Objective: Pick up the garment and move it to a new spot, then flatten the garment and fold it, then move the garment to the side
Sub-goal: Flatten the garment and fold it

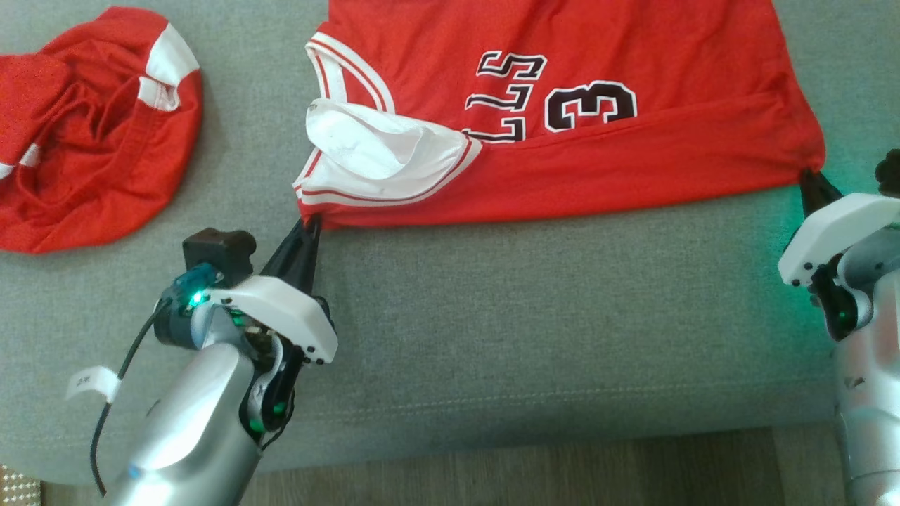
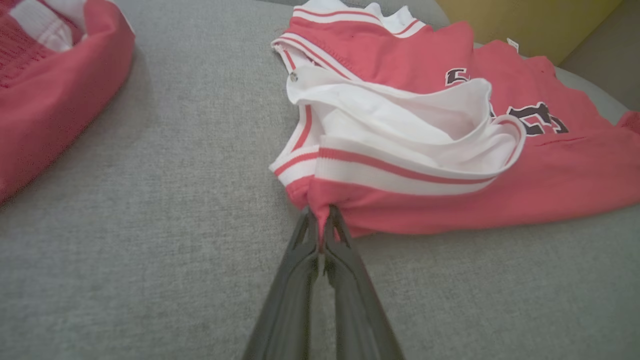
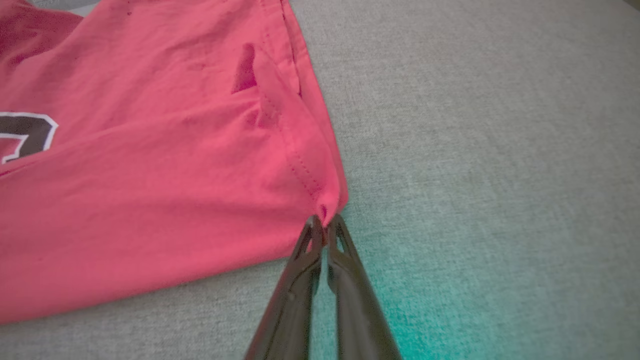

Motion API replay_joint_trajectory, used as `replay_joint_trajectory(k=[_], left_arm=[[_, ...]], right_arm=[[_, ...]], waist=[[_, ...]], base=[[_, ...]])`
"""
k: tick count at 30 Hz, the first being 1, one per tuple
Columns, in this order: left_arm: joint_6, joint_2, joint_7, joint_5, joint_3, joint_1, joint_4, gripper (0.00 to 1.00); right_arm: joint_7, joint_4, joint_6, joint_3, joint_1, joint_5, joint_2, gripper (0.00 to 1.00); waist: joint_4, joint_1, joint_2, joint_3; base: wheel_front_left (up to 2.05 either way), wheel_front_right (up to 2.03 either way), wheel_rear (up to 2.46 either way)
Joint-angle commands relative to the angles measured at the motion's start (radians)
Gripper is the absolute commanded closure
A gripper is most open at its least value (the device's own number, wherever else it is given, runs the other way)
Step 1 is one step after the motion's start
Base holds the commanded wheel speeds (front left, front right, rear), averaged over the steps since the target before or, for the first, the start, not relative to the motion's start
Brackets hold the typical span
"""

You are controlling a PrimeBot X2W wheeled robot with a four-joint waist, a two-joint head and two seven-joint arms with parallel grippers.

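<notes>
Since my left claw (image 1: 309, 226) and right claw (image 1: 810, 180) are each pinched shut on just a tiny near corner of the red jersey (image 1: 633, 161), a hard pull could slip it free. Farther back it lies spread on the grey cushion (image 1: 527, 316).

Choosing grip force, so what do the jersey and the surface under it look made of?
Jersey: thin, smooth knit, likely polyester; it drapes and puckers where pinched. Surface: grey woven upholstery, matte; fine weave and stitched seam show.
</notes>
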Motion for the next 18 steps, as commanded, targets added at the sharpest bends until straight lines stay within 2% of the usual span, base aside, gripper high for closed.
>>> replay_joint_trajectory(k=[1,12,18], left_arm=[[0.005,0.039,-0.014,-0.007,0.036,-0.009,-0.034,1.0],[0.047,0.087,-0.001,-0.028,0.039,0.143,-0.185,1.0],[0.105,0.112,0.067,-0.037,0.011,0.279,-0.326,1.0]], right_arm=[[-0.009,-0.029,0.0,0.024,-0.007,0.014,-0.017,1.0],[0.025,-0.098,0.0,0.047,0.115,0.098,-0.07,1.0],[0.109,-0.26,0.0,0.003,0.296,0.111,-0.071,1.0]], waist=[[-0.001,0.0,-0.0001,-0.01],[-0.003,0.0,-0.0001,-0.081],[0.012,0.0,-0.0001,-0.103]], base=[[0.0,0.0,0.0],[0.0,0.0,0.0],[0.0,0.0,0.0]])
